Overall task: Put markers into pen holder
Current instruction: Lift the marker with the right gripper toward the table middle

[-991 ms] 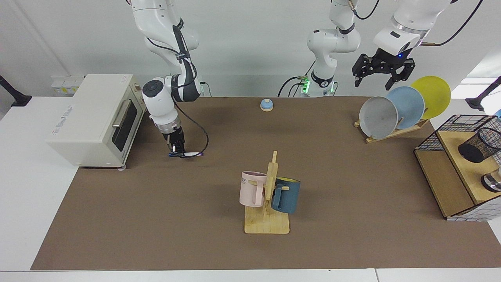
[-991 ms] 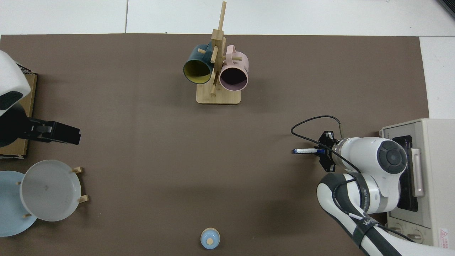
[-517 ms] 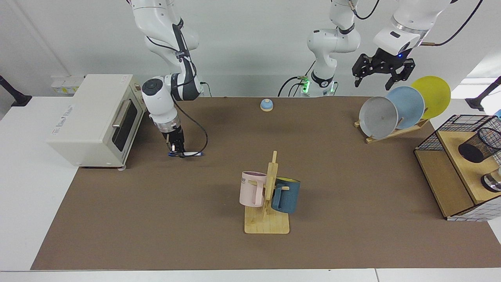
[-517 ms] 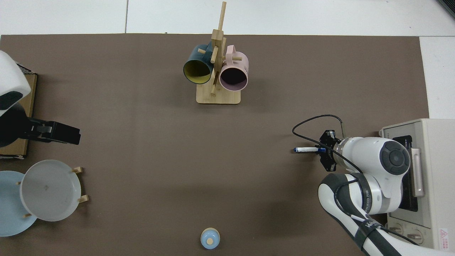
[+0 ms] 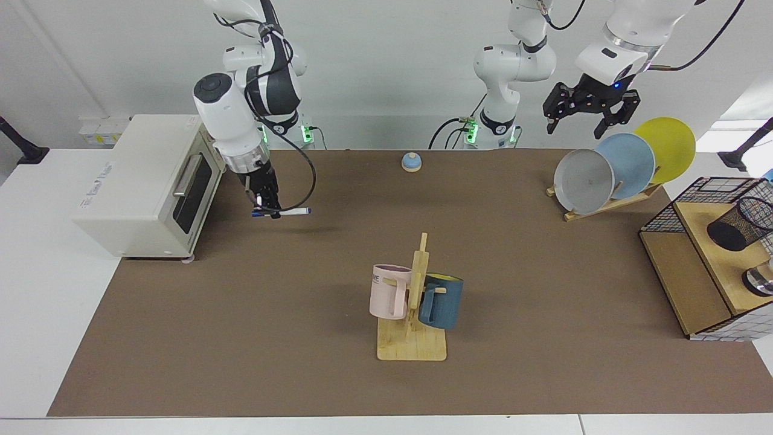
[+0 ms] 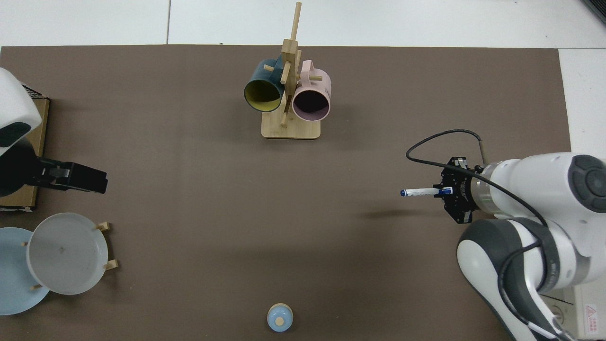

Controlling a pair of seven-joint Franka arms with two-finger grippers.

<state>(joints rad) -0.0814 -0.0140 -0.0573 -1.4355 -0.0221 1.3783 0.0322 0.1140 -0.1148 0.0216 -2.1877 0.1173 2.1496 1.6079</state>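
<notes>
Above mat — right tool point(image 5: 266, 208) clamps marker point(image 5: 291, 211); left tool point(image 5: 584, 124) apart, waiting.

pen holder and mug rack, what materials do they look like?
Pen holder: black metal wire mesh, matte; the open lattice lets light show through its wall. Mug rack: pale unpainted wood, likely bamboo or plywood, with a flat slab base, an upright post and round pegs. Neither gripper is near either one.

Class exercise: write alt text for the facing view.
The right gripper holds a marker level above the brown mat beside a toaster oven; the left gripper waits open over the plate rack.
</notes>
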